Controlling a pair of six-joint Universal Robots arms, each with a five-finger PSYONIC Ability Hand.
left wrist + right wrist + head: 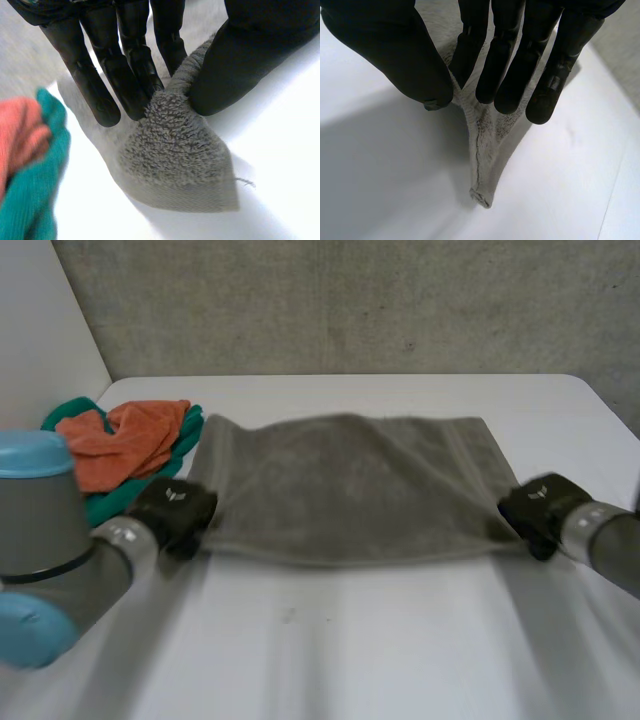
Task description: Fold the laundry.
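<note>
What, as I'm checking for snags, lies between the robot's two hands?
Head view: only the grey terry towel, stretched from left hand to right hand.

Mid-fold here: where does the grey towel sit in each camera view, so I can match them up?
Head view: grey towel spread across the table's middle, between left hand and right hand.
Left wrist view: its corner pinched at the left hand's fingertips.
Right wrist view: its corner pinched between the right hand's thumb and fingers.
Shared landmark: the white table under it in all three.
</note>
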